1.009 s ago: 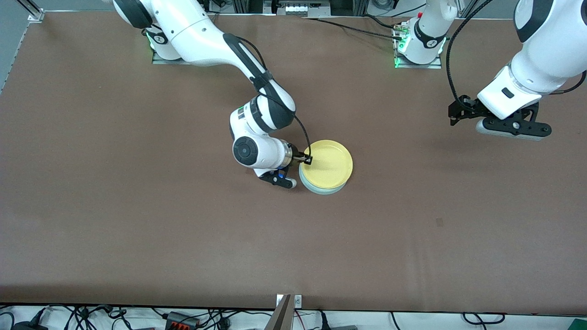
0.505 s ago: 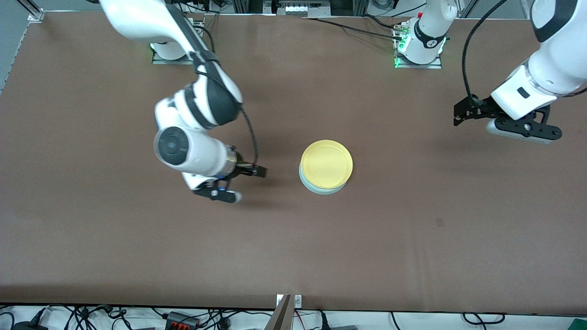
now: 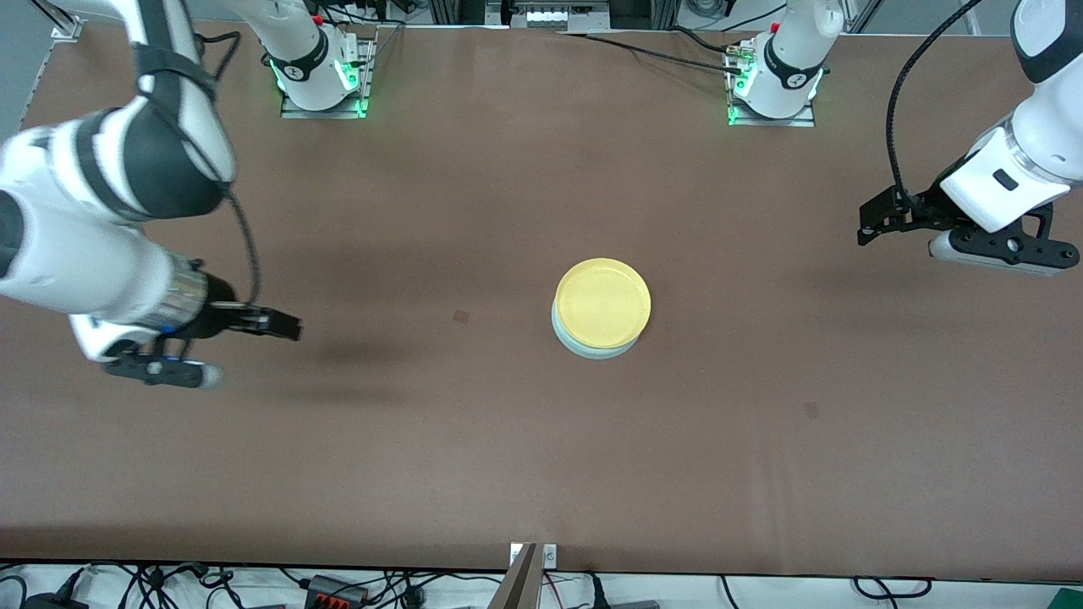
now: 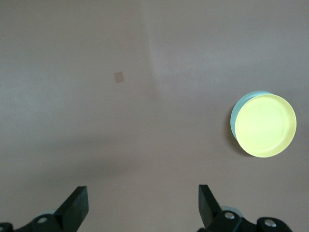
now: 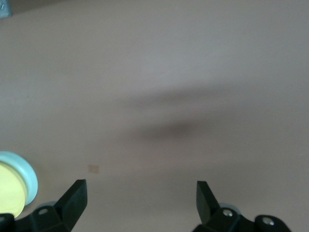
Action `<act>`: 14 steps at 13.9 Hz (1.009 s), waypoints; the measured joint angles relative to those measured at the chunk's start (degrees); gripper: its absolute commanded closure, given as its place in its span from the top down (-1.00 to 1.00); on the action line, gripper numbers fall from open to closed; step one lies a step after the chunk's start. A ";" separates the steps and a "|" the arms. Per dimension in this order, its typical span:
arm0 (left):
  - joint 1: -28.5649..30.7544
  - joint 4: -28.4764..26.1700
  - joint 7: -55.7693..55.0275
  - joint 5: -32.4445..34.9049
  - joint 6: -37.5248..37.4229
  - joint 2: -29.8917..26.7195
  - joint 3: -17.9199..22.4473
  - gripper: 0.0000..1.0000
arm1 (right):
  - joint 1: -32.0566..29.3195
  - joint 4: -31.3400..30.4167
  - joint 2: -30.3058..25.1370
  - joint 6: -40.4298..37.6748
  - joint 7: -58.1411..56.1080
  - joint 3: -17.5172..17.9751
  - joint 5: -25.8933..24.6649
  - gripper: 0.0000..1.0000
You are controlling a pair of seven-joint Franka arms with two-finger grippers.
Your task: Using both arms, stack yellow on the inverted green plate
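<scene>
The brown counter (image 3: 541, 440) spreads wide under me. My right arm (image 3: 101, 211) reaches out over the counter at its own end, and my left arm (image 3: 1028, 161) hangs over the counter at its end; both are well apart from the plates.

The yellow plate (image 3: 602, 303) sits on top of the green plate (image 3: 592, 350) near the middle of the counter, between my two arms. Only a thin mint crescent of the green one shows past the yellow rim, on the side nearer the front camera and toward my right arm's end. The yellow plate lies flat, its hollow side up.

My right hand (image 3: 275, 325) is up over bare counter, its fingers (image 5: 72, 199) spread apart and holding nothing. My left hand (image 3: 876, 222) is likewise over bare counter, fingers (image 4: 76, 209) wide apart and empty.

A small dark square mark (image 3: 461, 316) lies on the counter between my right hand and the plates.
</scene>
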 measured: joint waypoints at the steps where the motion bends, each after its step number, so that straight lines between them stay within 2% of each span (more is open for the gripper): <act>1: 0.03 -2.56 0.00 0.00 1.90 -1.55 -0.02 1.00 | -1.56 -0.01 -0.65 -0.07 -0.29 -0.02 -0.11 1.00; 3: 0.09 -5.44 0.00 0.00 2.43 -4.02 -0.03 1.00 | -4.46 -0.02 -1.76 -0.65 -1.11 -0.01 -0.55 1.00; 8: 0.11 -4.56 0.00 0.00 -2.20 -5.65 -0.22 1.00 | -10.47 -1.40 -6.83 -0.99 -9.62 0.11 -3.08 1.00; 14: 0.09 1.56 0.08 0.11 -5.75 -1.95 -0.65 1.00 | -13.22 -6.67 -14.54 -1.79 -15.49 0.21 -4.99 1.00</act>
